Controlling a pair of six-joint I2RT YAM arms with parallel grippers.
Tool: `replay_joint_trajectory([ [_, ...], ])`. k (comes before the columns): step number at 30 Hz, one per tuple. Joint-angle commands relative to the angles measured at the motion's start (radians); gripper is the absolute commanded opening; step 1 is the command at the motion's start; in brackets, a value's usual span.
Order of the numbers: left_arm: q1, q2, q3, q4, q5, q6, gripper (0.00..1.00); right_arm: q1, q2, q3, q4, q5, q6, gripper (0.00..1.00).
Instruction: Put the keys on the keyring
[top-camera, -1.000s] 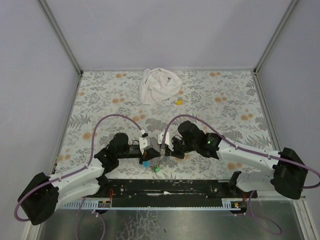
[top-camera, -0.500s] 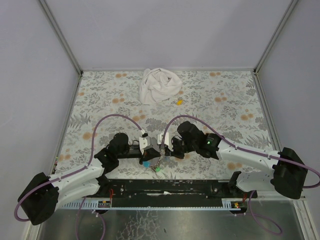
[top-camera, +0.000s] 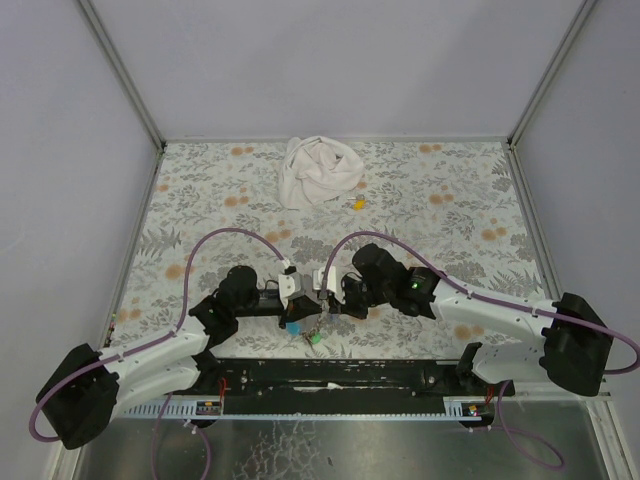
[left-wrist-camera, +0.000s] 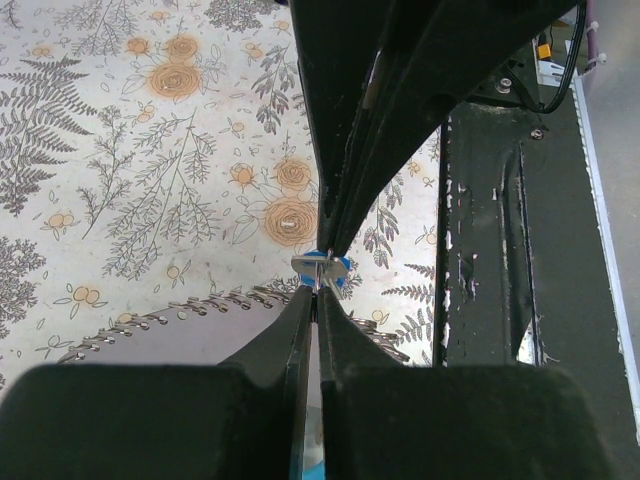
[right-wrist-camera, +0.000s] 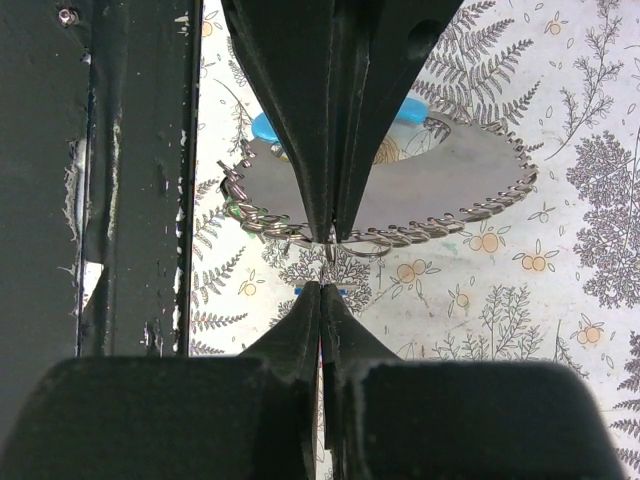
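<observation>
Right claw stayed shut, pinching keyring; left claw pressed shut opposite; keys just nearside of both.

Overhead, two close wrist views, shared table

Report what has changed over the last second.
Hardly anything: the right gripper stayed next to the left gripper. Nothing was taken or released. Both grippers stay shut, tip to tip by the keys; the left arm and white cloth have not moved.
</observation>
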Motion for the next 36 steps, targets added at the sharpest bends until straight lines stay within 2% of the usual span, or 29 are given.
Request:
replay_joint_trajectory([
  [1, 0.004, 0.002, 0.020, 0.111, 0.026, -0.008, 0.00, 0.012, 0.000, 0.035, 0.043, 0.013, 0.009, 0.00],
  [36, 0.004, -0.008, 0.019, 0.097, -0.015, -0.006, 0.00, 0.013, -0.026, 0.033, 0.011, 0.078, 0.026, 0.00],
])
